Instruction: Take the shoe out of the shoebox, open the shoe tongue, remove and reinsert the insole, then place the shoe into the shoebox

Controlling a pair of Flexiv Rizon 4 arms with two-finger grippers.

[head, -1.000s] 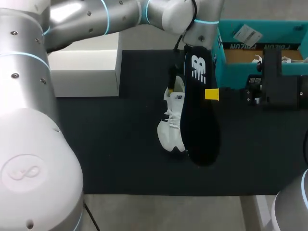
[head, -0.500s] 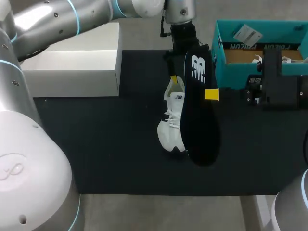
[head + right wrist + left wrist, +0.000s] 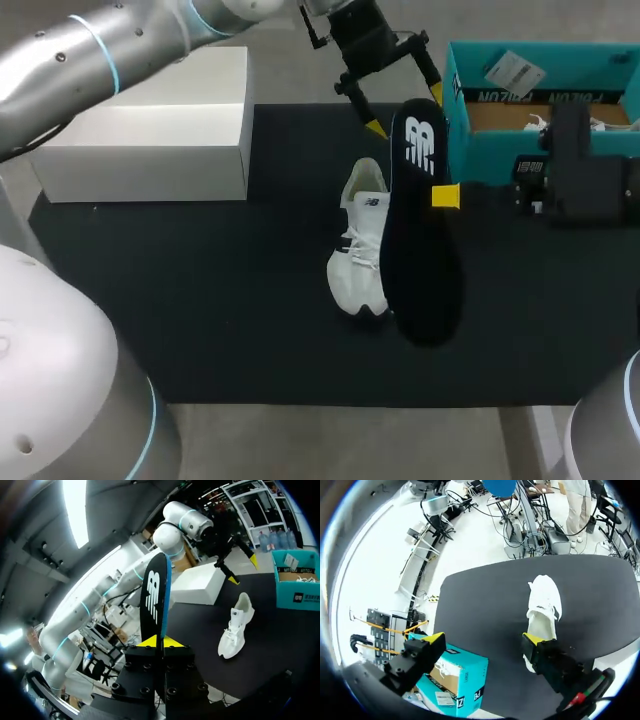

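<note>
A white shoe (image 3: 360,240) lies on the black mat (image 3: 200,300), toe toward the front edge. My right gripper (image 3: 445,196) is shut on the edge of a black insole (image 3: 425,230) and holds it up just right of the shoe. In the right wrist view the insole (image 3: 155,597) stands upright out of that gripper (image 3: 160,641), with the shoe (image 3: 237,625) on the mat beyond. My left gripper (image 3: 406,108) hangs open above the mat, behind the shoe's heel, with nothing in it. In its own view the gripper (image 3: 482,640) spans wide, the shoe (image 3: 543,605) below it.
The open teal shoebox (image 3: 470,140) stands at the back right, close to the insole's top and my right gripper's body; it also shows below the left gripper's finger, shoebox (image 3: 465,675). A white box lid (image 3: 150,125) sits at the back left.
My left gripper has lifted off the shoe's heel, fingers still spread open. The right gripper and insole shifted only slightly.
</note>
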